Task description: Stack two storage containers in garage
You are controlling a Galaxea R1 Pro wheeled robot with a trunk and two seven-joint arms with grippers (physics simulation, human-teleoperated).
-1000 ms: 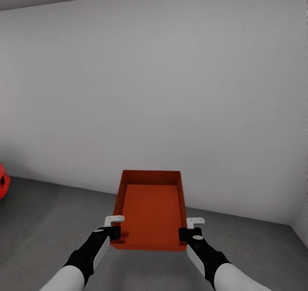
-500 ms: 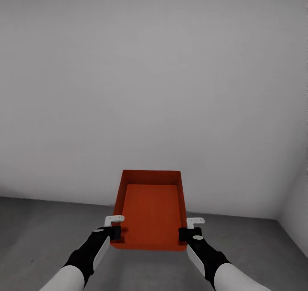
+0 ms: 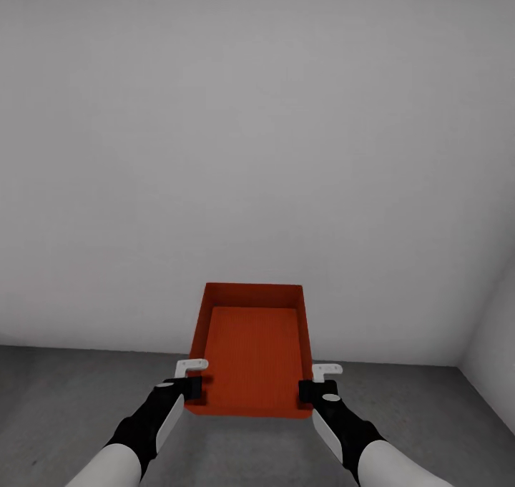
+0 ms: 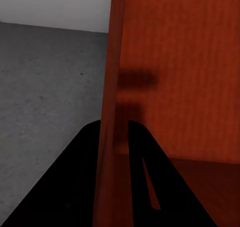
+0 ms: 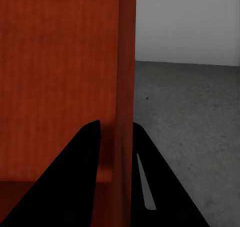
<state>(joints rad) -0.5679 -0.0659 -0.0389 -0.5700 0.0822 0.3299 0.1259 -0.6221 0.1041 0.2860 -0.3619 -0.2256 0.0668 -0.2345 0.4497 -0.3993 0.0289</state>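
Orange-red storage container (image 3: 250,351) held up above the grey concrete floor (image 3: 64,394), open side up, in front of a plain grey-white wall (image 3: 257,151). Left hand (image 3: 192,380) clamped on the container's left side wall near the closer corner, one finger (image 4: 82,187) outside and one inside. Right hand (image 3: 316,381) gripping the right side wall the same way, wall pinched between dark fingers (image 5: 82,182). Wall corner off to the container's right.
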